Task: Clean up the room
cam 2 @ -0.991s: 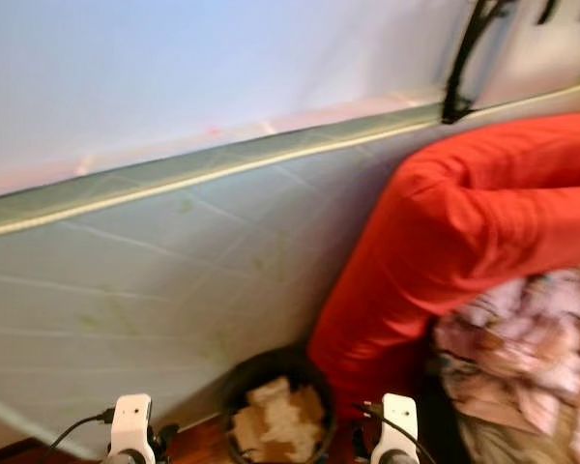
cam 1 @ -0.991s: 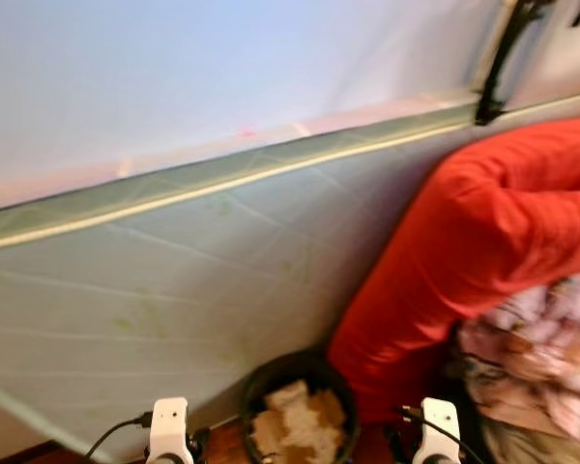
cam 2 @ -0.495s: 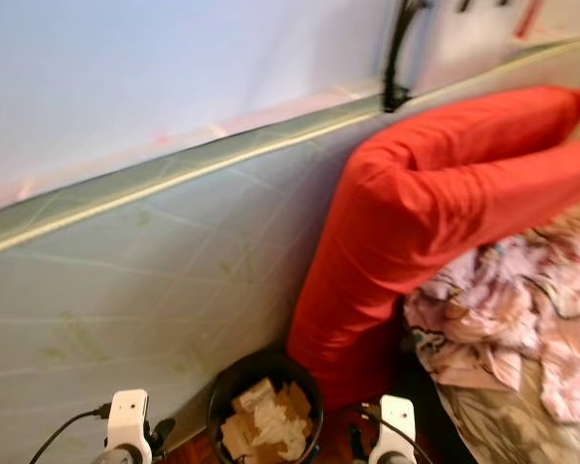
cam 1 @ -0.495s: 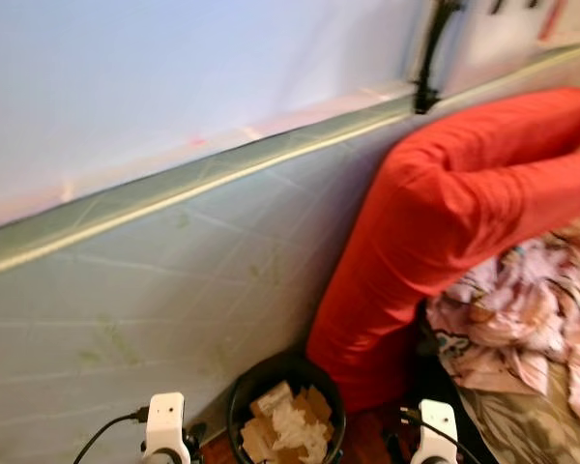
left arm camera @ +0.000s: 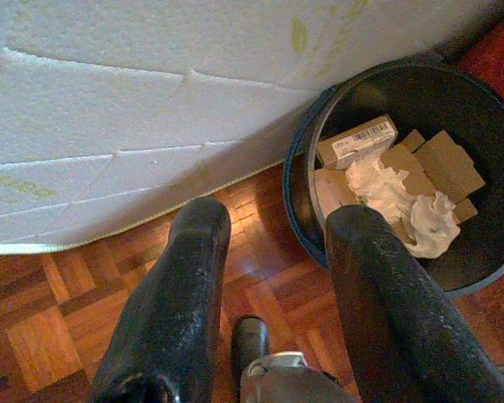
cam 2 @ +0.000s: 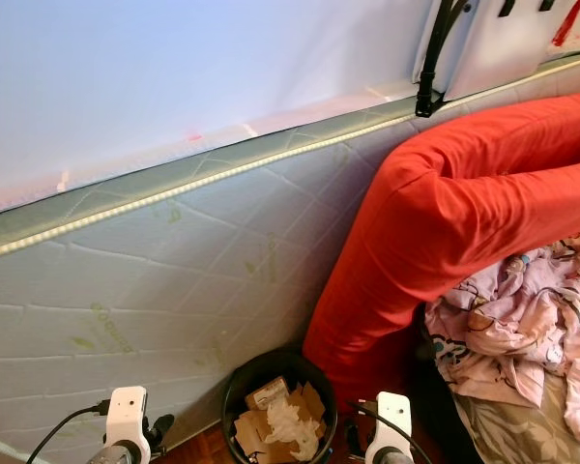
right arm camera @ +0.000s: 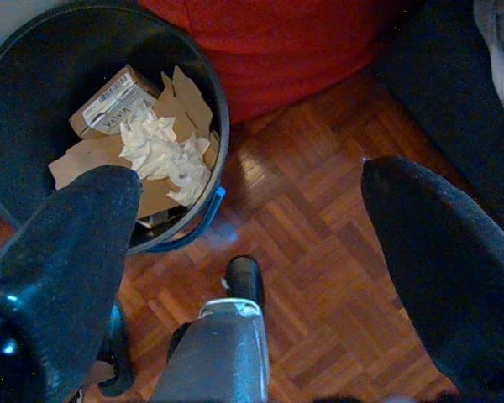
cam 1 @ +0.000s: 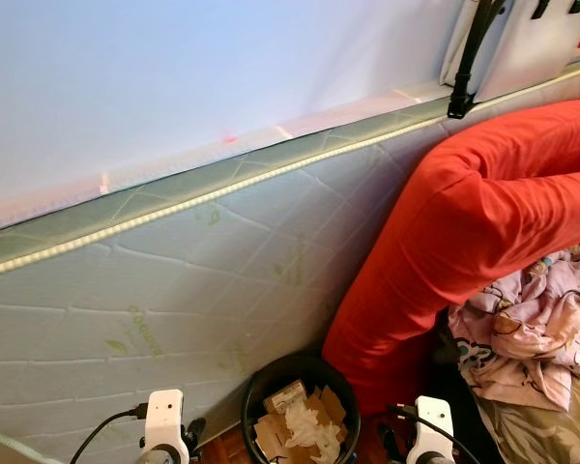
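Now the view has sharpened on the bin.

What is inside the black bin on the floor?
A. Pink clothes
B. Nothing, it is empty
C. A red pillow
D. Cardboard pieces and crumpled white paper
D: the black bin holds brown cardboard pieces and crumpled white paper.

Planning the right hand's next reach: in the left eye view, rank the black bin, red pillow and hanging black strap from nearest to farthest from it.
From the right hand:
1. Black bin, low on the floor, beside it.
2. Red pillow, leaning on the mattress, above.
3. Black strap, up on the wall.
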